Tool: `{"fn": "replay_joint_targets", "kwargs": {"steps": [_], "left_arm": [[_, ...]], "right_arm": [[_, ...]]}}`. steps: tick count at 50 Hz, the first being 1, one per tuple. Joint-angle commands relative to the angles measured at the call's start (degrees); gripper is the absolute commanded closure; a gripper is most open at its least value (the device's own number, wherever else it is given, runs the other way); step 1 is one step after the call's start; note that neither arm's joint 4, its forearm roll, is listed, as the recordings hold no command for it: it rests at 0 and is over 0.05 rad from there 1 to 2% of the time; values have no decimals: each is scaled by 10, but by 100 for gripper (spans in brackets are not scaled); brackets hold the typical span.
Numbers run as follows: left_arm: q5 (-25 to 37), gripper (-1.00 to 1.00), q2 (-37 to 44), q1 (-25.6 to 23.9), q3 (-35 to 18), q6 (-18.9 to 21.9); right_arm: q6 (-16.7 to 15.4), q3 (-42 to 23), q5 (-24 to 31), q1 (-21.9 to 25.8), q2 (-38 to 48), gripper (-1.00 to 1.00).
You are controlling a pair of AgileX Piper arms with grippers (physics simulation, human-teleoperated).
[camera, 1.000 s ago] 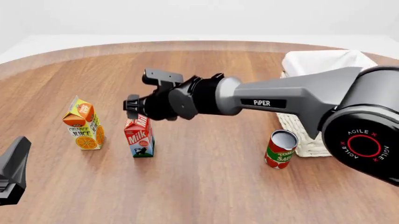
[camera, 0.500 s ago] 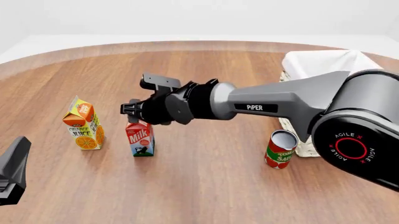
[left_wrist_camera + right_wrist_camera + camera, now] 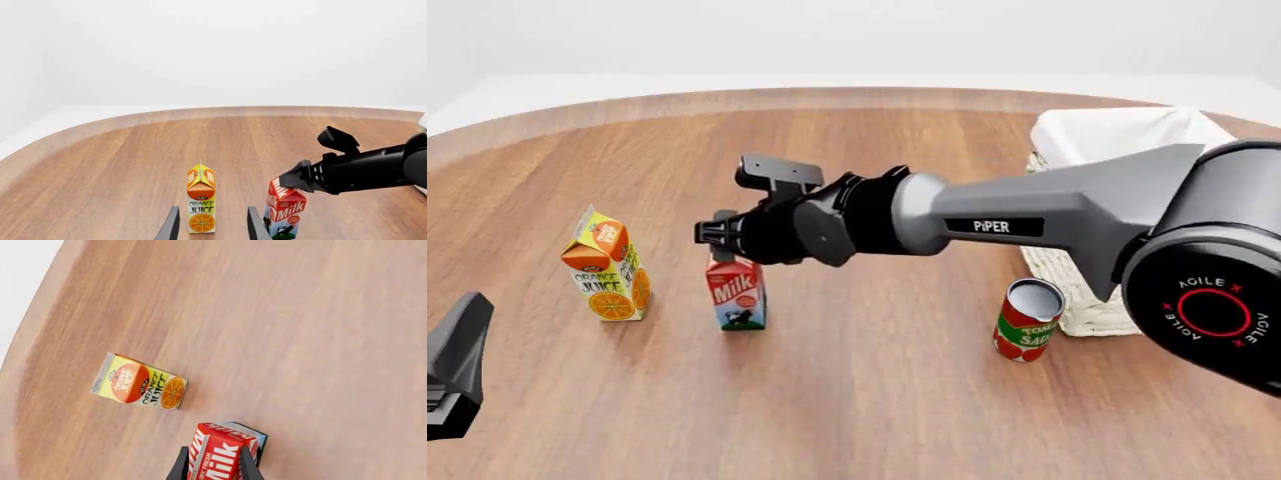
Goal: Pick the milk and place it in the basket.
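Shifted a touch to the right since a moment ago, the milk [image 3: 737,294] now stands more tilted on the table [image 3: 868,400], with the right gripper [image 3: 723,243] down over its red top. From the front, the juice carton [image 3: 606,265] stands just left of the milk, apart from it. A red can [image 3: 1026,319] stands well to the right, beside the basket [image 3: 1101,200]. The right arm stretches long and nearly level across the table from the right, crossing in front of the basket and hiding part of it; what shows of the basket's white liner holds nothing. The left gripper [image 3: 454,365] sits low at the left edge, well clear of both cartons.

Over to the left wrist view: the left gripper [image 3: 210,225] has its fingers spread, nothing held, the juice carton [image 3: 201,200] framed between them farther off. The milk [image 3: 285,210] stands beside it, with the right gripper [image 3: 293,179] at its roof.

Right wrist view: the right gripper [image 3: 213,467] has its fingers [image 3: 180,467] flanking the milk [image 3: 223,450] at the gable, pressed against both sides and gripping it. The juice carton [image 3: 139,381] stands nearby on bare wood.
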Motion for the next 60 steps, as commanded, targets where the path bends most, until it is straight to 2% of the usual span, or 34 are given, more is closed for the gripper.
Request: {"fn": "replay_joint_targets", "kwargs": {"steps": [1, 6, 34, 52, 60], "left_arm": [[0, -100, 0, 0, 0, 0], [0, -100, 0, 0, 0, 0], [0, -100, 0, 0, 0, 0], [0, -100, 0, 0, 0, 0], [0, -100, 0, 0, 0, 0]], "right_arm": [[-13, 9, -8, -9, -39, 100], [-28, 20, -10, -13, -60, 100], [-46, 102, -27, -29, -167, 100], [-91, 172, -45, -55, -262, 100], [-99, 201, -48, -71, -301, 100]]}}
